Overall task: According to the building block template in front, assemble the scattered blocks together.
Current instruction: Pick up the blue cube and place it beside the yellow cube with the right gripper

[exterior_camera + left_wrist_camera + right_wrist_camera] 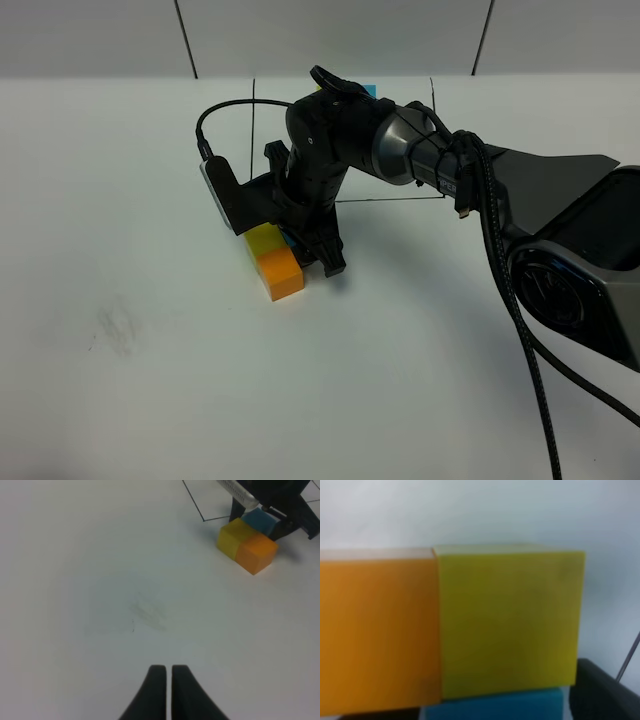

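Lettering shows nowhere; left gripper jaws pressed together, right gripper jaws' spread unclear.

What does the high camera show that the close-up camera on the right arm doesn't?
Only the high view shows the right arm itself, its gripper lowered over the blocks, the thin black drawn rectangle behind it, and the wide white table. Only the right wrist view shows the yellow cube and orange cube filling the picture, faces flush. Both show yellow, orange and the blue cube pressed together.
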Controlling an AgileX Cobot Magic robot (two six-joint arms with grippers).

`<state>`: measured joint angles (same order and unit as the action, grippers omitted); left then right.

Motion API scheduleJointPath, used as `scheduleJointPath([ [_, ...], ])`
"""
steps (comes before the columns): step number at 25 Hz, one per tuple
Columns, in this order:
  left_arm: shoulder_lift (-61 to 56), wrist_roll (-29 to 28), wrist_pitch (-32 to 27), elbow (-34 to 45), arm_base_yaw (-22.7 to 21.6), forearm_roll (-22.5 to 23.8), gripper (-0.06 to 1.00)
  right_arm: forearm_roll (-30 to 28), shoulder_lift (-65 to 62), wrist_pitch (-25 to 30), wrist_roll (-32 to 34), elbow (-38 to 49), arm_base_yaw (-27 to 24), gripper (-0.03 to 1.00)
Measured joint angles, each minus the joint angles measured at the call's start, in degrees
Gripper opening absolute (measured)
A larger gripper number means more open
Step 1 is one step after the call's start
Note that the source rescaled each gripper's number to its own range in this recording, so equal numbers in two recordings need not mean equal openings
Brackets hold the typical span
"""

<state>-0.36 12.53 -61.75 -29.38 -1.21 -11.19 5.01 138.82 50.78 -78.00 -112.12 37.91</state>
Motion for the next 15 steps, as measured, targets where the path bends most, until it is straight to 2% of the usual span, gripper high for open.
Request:
scheduleJointPath([
  [15, 0.0, 0.0, 0.0, 0.0, 0.0, 0.0, 0.01, -0.5, -0.2, -0.3, 1.1, 0.0, 0.0, 0.7],
])
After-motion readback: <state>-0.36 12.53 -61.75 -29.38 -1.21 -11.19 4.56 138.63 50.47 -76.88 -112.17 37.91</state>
